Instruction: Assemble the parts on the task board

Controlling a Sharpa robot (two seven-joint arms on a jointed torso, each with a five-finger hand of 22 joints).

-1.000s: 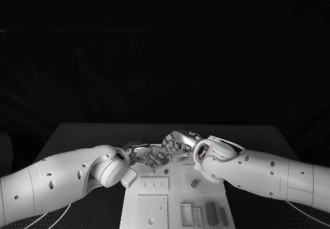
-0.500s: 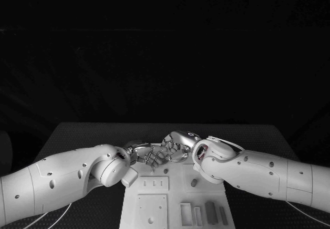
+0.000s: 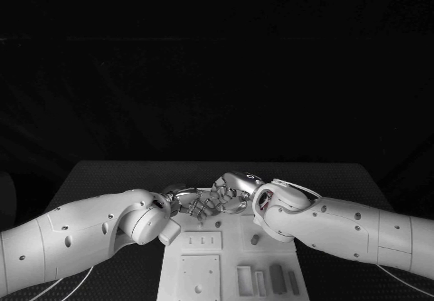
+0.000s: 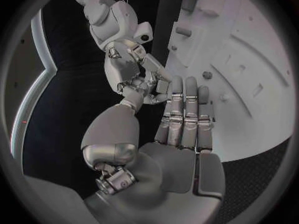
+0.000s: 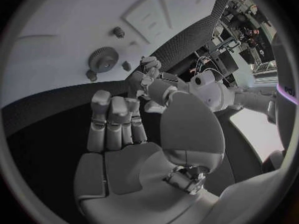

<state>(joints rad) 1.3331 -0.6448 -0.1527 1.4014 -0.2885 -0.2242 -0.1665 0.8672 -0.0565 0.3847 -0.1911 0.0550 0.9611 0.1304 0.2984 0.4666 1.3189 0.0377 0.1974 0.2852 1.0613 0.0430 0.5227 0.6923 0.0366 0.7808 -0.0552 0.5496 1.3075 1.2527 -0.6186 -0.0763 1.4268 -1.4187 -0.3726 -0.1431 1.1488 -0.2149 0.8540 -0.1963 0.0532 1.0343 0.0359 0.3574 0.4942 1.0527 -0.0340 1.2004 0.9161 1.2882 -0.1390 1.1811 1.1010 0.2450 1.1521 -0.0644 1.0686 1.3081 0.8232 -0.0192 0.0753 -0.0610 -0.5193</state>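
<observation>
My left hand (image 3: 188, 203) and right hand (image 3: 235, 190) meet fingertip to fingertip just above the far end of the white task board (image 3: 231, 252). In the left wrist view my left hand (image 4: 184, 122) stretches its fingers over the board's edge (image 4: 249, 99), and the right hand (image 4: 127, 67) has its fingertips bunched against my left thumb. In the right wrist view the right hand (image 5: 115, 122) faces the curled left hand (image 5: 148, 77). Whether a part sits between the touching fingertips is hidden. A grey gear (image 5: 102, 59) lies on the board (image 5: 56, 20).
Small pegs (image 3: 256, 239) stand near the board's middle, and grey bars (image 3: 278, 279) lie in slots at its near right. Rectangular recesses (image 3: 204, 240) sit at its left. The black table (image 3: 108, 179) surrounds the board on all sides.
The left hand's fingers have stayed still, close to the right hand's fingertips. Both arms have also stayed in place.
</observation>
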